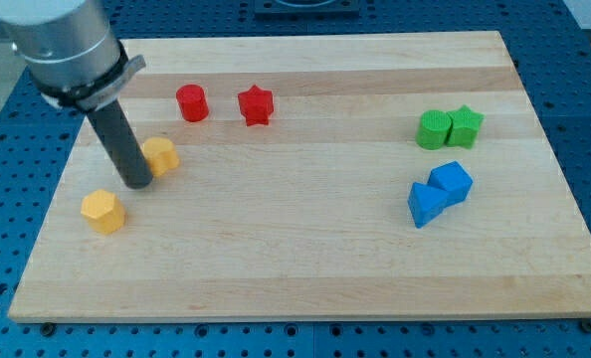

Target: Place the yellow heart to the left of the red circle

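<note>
My tip (pixel 136 185) rests on the surface (pixel 305 268) near its left edge; there is no gripper here, only a straight dark rod that holds nothing. The rod's lower end sits right against the left side of the yellow heart (pixel 161 156), apparently touching it, though the rod hides the contact itself. The heart is a small yellow-orange block, its notched top only partly visible beside the rod. It lies just to the tip's right and slightly toward the view's top. The red circle (pixel 192 102) stands further toward the view's top and a little right of the heart, well apart from it. A red star (pixel 256 105) is near the circle's right. A second yellow block (pixel 103 211), roughly hexagonal, lies below and left of the tip. Far to the right sit two green blocks (pixel 450 128) touching each other, and beneath them two blue blocks (pixel 440 193), also touching.
</note>
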Action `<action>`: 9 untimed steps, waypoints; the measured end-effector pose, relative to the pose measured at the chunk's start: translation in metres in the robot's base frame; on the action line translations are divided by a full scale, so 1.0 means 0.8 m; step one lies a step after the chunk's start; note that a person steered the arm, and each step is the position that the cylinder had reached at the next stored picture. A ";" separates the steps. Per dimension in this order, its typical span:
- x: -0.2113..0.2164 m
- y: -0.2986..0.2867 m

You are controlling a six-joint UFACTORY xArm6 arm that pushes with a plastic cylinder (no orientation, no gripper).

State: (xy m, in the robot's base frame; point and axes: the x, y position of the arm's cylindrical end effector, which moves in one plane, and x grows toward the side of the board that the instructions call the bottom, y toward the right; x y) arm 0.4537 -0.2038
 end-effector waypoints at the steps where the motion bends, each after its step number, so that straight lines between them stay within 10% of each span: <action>1: -0.032 0.000; 6: 0.028 0.075; 9: -0.075 0.076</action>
State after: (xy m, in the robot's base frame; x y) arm 0.3941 -0.1432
